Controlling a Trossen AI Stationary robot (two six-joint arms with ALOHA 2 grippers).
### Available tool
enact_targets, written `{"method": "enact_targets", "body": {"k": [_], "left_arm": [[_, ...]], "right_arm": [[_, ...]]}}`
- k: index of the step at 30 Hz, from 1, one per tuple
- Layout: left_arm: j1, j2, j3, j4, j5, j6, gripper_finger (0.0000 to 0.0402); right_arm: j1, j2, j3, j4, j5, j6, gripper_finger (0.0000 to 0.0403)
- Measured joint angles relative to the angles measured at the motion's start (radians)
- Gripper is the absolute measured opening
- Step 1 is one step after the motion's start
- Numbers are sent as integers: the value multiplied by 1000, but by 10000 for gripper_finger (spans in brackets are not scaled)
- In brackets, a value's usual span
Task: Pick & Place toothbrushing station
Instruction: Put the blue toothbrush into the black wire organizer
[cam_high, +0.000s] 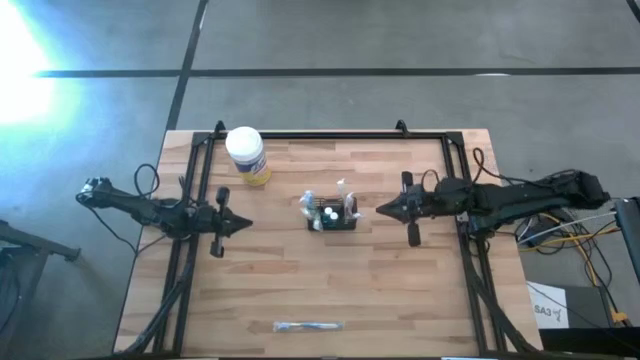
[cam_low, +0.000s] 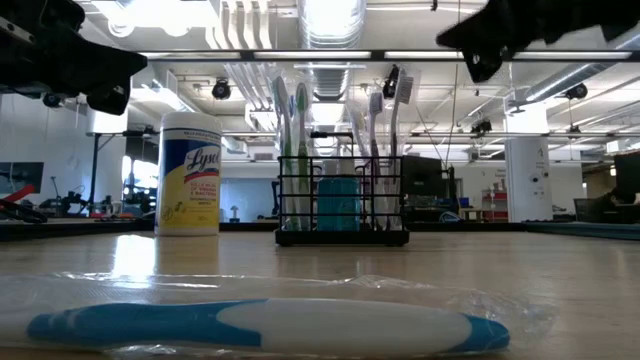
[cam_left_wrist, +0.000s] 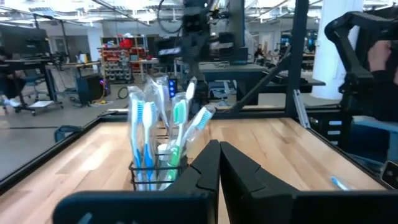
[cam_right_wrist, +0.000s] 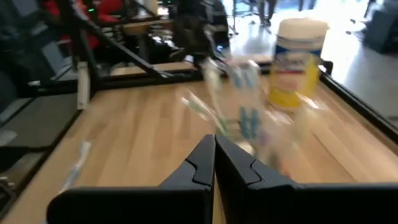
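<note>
Toothbrushing station (cam_high: 331, 216) upright, long axis left-right

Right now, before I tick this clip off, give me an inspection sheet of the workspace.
Surface: wooden table, black frame along its edges.
Job's things: caddy mid-table, upright, holding toothbrushes; nothing grips it.
Clutter: jar at the far left; wrapped toothbrush lying at the near edge.
Grippers: left gripper left of the caddy, shut, apart from it; right gripper right of it, shut, apart from it.
Cables: loops on both arms; coloured wires off the table's right side.
Surroundings: concrete floor, workshop benches behind; a person sitting in the far background.
</note>
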Motion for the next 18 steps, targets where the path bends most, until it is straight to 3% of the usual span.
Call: {"method": "enact_targets", "body": {"k": [4,11,18], "left_arm": [[1,-16,0,0,-4,-1,11],[1,-54,0,0,-51,-10,9],[1,-76,0,-1,-55,-34,17]], "right_arm": [[142,84,140,-80,93,-15,8],[414,329,390,-181,429,33,8],[527,625,653,-271,475,145,9]]}}
